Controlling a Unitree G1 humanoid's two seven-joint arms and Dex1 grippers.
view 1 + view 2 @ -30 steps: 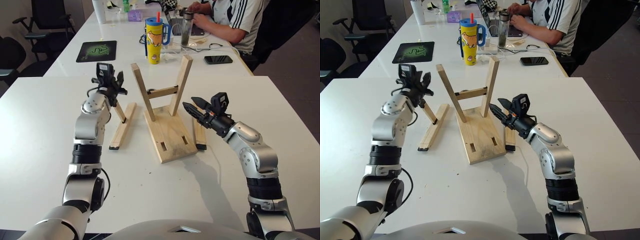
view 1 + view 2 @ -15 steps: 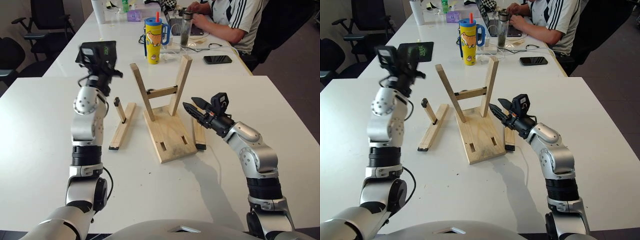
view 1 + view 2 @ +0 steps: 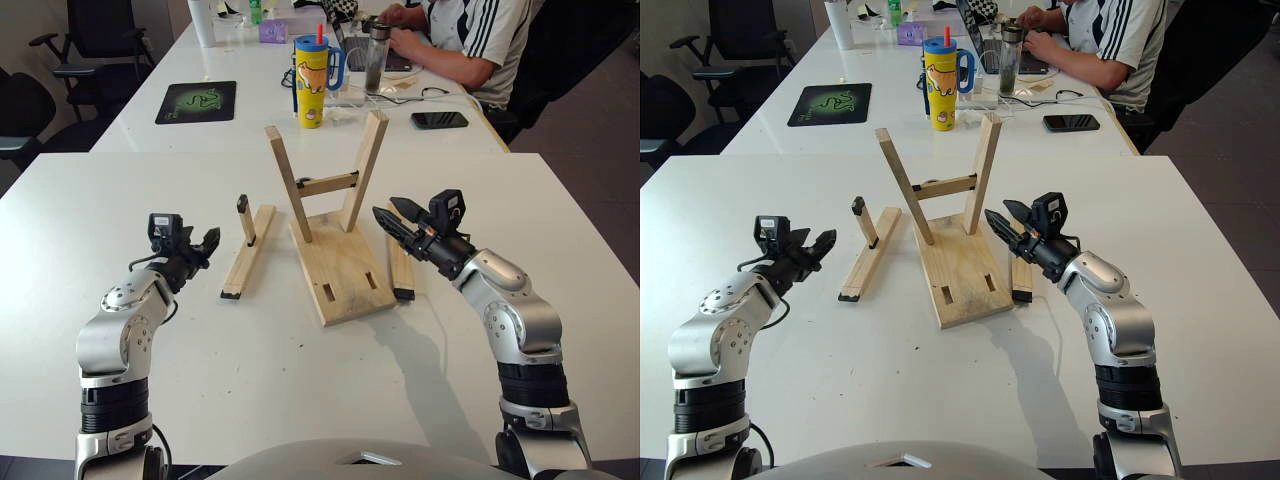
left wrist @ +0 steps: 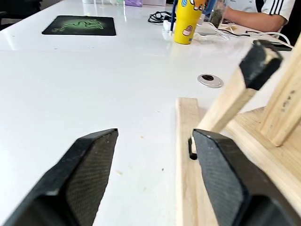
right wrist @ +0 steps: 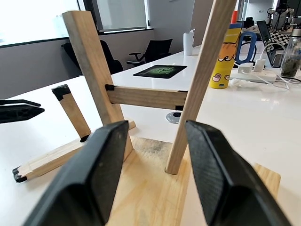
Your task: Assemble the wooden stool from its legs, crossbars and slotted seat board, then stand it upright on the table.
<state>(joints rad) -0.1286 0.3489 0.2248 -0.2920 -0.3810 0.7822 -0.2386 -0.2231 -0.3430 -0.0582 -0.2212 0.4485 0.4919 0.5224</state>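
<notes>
White table [image 3: 300,380] holds the board [image 3: 345,275] flat so two legs [image 3: 288,185] can stand in it, the left tool [image 3: 203,246] wide open near the loose leg [image 3: 247,250], maybe to grab it, the right tool [image 3: 388,211] partly open by the legs.

Partly assembled stool [image 3: 340,265] between left gripper [image 3: 208,241] and right gripper [image 3: 384,207]
</notes>
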